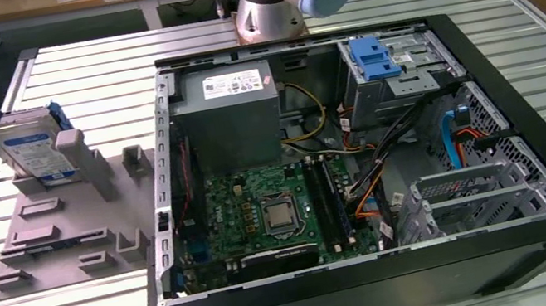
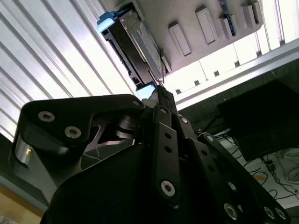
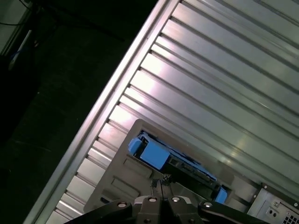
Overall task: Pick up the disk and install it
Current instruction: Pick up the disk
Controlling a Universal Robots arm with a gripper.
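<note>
The disk [image 1: 31, 149] is a silver drive with a white-and-blue label in a blue carrier frame. It stands on edge in a grey holder [image 1: 73, 230] at the exterior view's left, outside the computer case. In the second wrist view my gripper [image 2: 161, 93] hangs above the disk [image 2: 135, 42], apart from it, with its thin fingertips pressed together and nothing between them. The first wrist view looks down past the gripper [image 3: 161, 181] onto the disk's blue carrier [image 3: 154, 154] in the holder [image 3: 117, 182].
An open computer case [image 1: 536, 115] lies flat on the slatted metal table [image 1: 66, 63]. Inside are a grey power-supply box [image 1: 233, 118], a green motherboard [image 1: 272, 212] and a drive bay with a blue latch [image 1: 374, 59]. The arm's base [image 1: 269, 2] stands behind the case.
</note>
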